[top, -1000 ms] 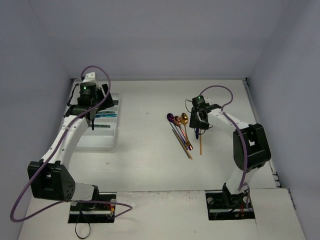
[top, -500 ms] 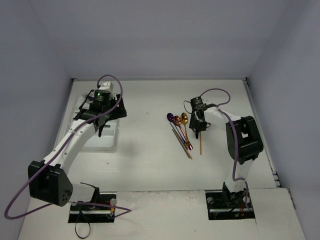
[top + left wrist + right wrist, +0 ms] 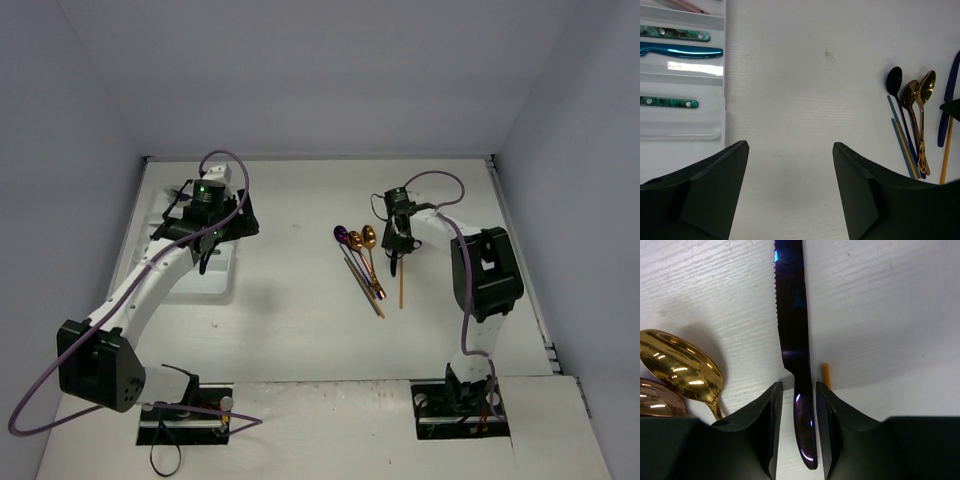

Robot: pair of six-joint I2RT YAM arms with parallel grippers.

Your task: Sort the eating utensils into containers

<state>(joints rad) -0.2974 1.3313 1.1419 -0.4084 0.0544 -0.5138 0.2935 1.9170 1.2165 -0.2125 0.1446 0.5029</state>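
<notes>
Evidently a pick-up: right end effector (image 3: 798, 390) straddles the knife (image 3: 792, 315) on the desk (image 3: 890, 300), jaws narrowly apart, not yet clamped. Next it must pinch, lift, carry to the tray (image 3: 685, 131); left end effector (image 3: 790, 146) gapes empty.

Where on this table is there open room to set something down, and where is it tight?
Biggest bare patch: the table between the white tray and the spoons, running toward the near edge. Another lies beyond the spoons, up to the table's far edge. Tight spot: the spoons and the dark blue knife, where the right tool straddles the knife.
</notes>
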